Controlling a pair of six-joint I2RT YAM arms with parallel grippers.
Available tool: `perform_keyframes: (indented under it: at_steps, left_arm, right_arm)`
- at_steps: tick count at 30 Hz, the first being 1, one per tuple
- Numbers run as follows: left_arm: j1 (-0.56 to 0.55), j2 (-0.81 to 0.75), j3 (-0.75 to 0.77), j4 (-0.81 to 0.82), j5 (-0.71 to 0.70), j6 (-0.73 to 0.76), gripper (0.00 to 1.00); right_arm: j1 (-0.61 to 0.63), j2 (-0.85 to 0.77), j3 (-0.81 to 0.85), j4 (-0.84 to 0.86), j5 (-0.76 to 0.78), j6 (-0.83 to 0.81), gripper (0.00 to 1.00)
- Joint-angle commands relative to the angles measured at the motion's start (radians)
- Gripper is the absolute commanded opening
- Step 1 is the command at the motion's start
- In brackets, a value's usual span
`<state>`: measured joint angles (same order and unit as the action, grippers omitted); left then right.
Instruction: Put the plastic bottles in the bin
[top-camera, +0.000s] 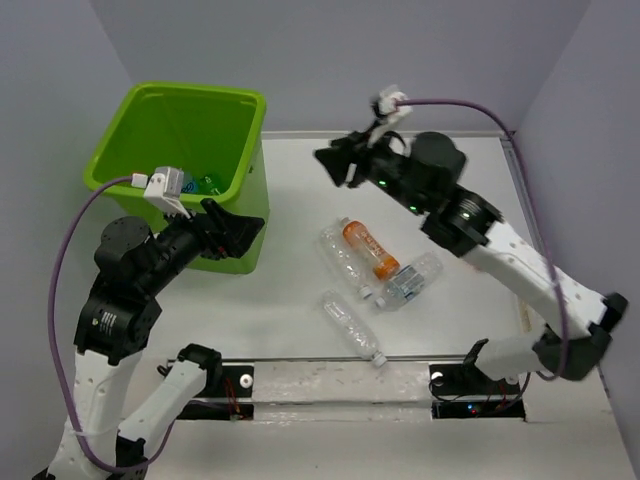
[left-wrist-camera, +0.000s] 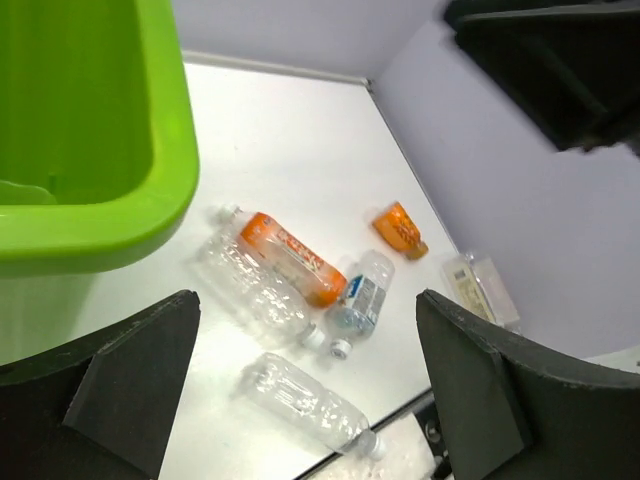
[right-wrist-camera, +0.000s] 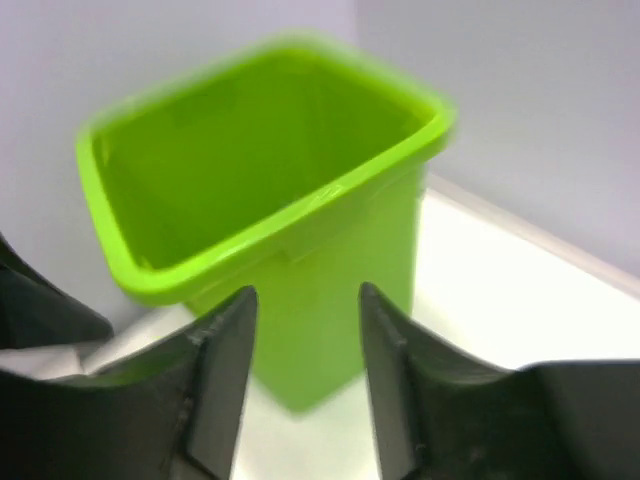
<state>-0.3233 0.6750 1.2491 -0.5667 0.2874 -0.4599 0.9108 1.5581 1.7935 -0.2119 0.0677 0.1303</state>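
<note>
The lime-green bin (top-camera: 113, 150) stands at the far left of the table, with a green and blue item (top-camera: 206, 184) low inside it. Four bottles lie in the middle of the table: an orange labelled one (top-camera: 371, 250), a clear one (top-camera: 345, 258) beside it, a clear one with a blue label (top-camera: 410, 280), and a clear one (top-camera: 352, 327) nearer the front. My left gripper (top-camera: 240, 228) is open and empty by the bin's near right corner. My right gripper (top-camera: 335, 165) is half open and empty, held up to the right of the bin.
The left wrist view shows the bin's rim (left-wrist-camera: 170, 150), the orange bottle (left-wrist-camera: 290, 258), the blue-labelled bottle (left-wrist-camera: 362, 300) and the near clear bottle (left-wrist-camera: 305, 400). The right wrist view faces the bin (right-wrist-camera: 260, 150). Purple walls enclose the table.
</note>
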Motion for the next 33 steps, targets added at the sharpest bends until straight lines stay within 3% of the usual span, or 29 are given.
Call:
perform_keyframes:
  at_steps: [1, 3, 6, 7, 8, 10, 11, 12, 14, 19, 26, 33]
  left_arm:
    - [-0.006, -0.003, -0.062, 0.114, 0.186, -0.022, 0.99]
    - [-0.023, -0.003, -0.114, 0.137, 0.167, -0.028, 0.99]
    - [-0.124, -0.002, -0.181, 0.159, 0.054, -0.043, 0.99]
    - [-0.169, 0.004, -0.197, 0.166, 0.005, -0.063, 0.99]
    - [-0.285, 0.014, -0.217, 0.175, -0.051, -0.075, 0.99]
    - [-0.418, 0.053, -0.232, 0.183, -0.247, -0.106, 0.99]
    - [-0.553, 0.067, -0.249, 0.186, -0.32, -0.143, 0.99]
    - [-0.619, 0.104, -0.261, 0.186, -0.467, -0.166, 0.99]
    - [-0.783, 0.147, -0.305, 0.185, -0.586, -0.251, 0.99]
    - [-0.957, 0.328, -0.385, 0.145, -0.853, -0.459, 0.99]
    - [-0.987, 0.428, -0.523, 0.263, -0.843, -0.652, 0.99]
    - [-0.987, 0.625, -0.475, 0.275, -0.837, -0.74, 0.99]
  right_arm:
    - [-0.241, -0.366, -0.476, 0.066, 0.075, 0.137, 0.46]
    - [-0.355, -0.459, -0.704, 0.03, 0.009, 0.193, 0.46]
    - [-0.484, -0.553, -0.841, -0.05, -0.06, 0.203, 0.52]
    - [-0.484, -0.555, -0.883, -0.072, -0.06, 0.204, 0.54]
    - [-0.484, -0.55, -0.902, -0.087, -0.06, 0.215, 0.6]
    - [-0.484, -0.552, -0.948, -0.104, -0.049, 0.236, 0.72]
    - [-0.484, -0.564, -0.989, -0.112, 0.002, 0.273, 0.75]
    - [-0.484, -0.576, -1.008, -0.128, 0.041, 0.291, 0.79]
    - [-0.484, -0.628, -1.068, -0.139, 0.13, 0.362, 0.86]
    - [-0.484, -0.711, -1.149, -0.184, 0.199, 0.494, 0.95]
    - [-0.484, -0.75, -1.203, -0.283, 0.222, 0.575, 1.0]
    - [-0.484, -0.686, -1.229, -0.242, 0.239, 0.606, 1.0]
